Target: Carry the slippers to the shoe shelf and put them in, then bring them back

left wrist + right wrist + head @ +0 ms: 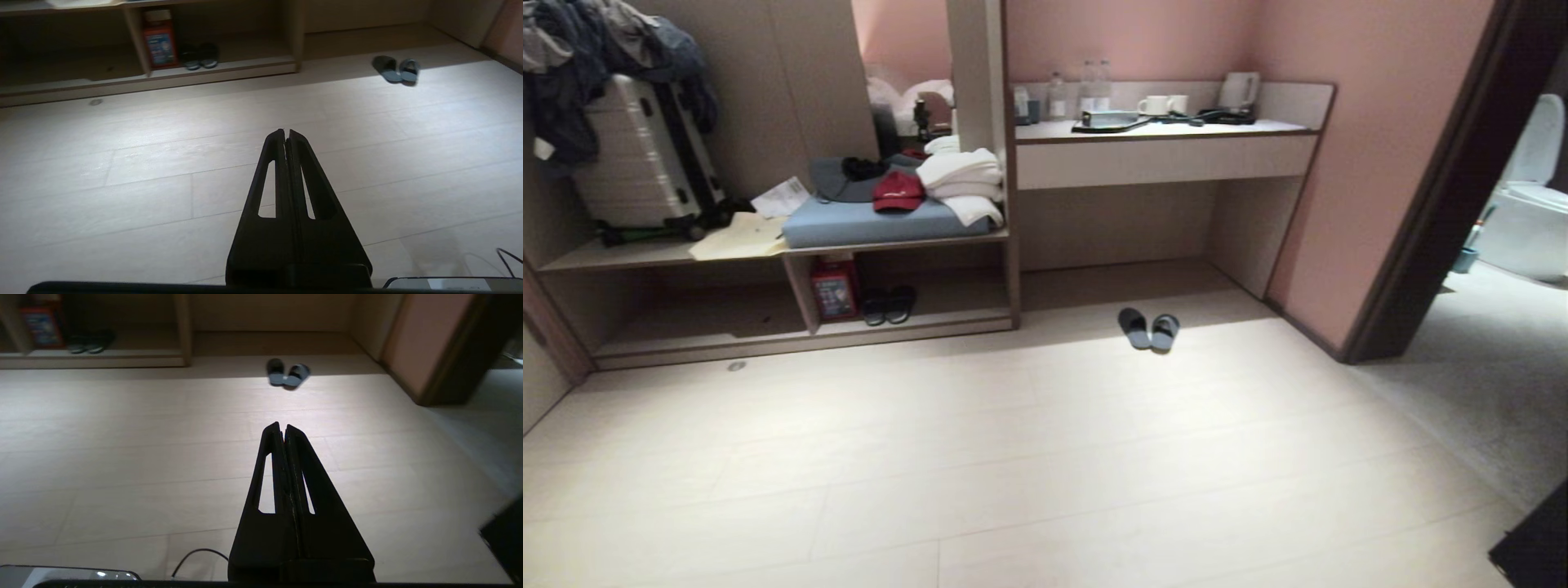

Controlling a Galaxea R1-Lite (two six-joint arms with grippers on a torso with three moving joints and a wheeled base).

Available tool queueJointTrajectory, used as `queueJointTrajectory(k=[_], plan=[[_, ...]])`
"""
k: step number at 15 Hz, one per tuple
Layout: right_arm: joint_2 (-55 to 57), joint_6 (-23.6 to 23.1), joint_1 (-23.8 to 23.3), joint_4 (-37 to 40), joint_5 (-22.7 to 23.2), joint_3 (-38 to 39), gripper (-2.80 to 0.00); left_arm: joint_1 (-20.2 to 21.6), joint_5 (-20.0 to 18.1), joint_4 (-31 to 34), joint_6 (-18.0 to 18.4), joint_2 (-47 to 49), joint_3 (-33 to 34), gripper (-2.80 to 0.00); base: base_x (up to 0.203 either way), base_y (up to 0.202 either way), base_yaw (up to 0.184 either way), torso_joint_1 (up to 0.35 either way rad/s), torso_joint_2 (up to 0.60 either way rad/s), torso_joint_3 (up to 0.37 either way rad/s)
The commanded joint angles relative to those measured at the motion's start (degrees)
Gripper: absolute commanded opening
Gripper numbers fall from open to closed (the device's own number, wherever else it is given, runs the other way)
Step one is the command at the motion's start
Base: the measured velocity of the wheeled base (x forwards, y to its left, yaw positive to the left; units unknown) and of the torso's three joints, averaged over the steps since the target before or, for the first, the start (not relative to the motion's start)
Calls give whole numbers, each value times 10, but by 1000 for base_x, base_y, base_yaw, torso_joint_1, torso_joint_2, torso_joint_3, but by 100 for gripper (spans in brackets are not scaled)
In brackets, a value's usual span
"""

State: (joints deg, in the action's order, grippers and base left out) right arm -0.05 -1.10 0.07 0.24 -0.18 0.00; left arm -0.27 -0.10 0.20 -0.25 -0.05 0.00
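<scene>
Slippers (1148,329) on floor (1045,457), right of shoe shelf (915,322), below desk counter (1168,155).

Slippers (1148,329): soft cloth, matt grey-blue. Shoe shelf (915,320): beige wood-grain laminate, smooth, w/ darker edge strip. Floor (1045,457): pale wood-look planks, smooth, slight sheen under the light. Suitcase (645,155): hard ribbed shell, silvery, semi-gloss. Cap (898,192): red cloth. Towels (960,175): white, fluffy cloth. Papers (739,237): matt. Cups (1164,104): white, glossy, ceramic-looking. Both grippers' fingers (304,171) (304,465): black plastic, matt, smooth.
</scene>
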Motion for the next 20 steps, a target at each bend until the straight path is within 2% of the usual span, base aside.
queueJointTrajectory(k=[1,3,20], plan=[[0,0,0,0,0,0,-280,0,0,0,0,0,1,-280,-1,9,-190,3,-1,-1],[0,0,0,0,0,0,-280,0,0,0,0,0,1,-280,2,3,-114,2,6,2],[-1,-14,0,1,5,0,-280,0,0,0,-2,0,1,-280,0,0,0,0,0,0]])
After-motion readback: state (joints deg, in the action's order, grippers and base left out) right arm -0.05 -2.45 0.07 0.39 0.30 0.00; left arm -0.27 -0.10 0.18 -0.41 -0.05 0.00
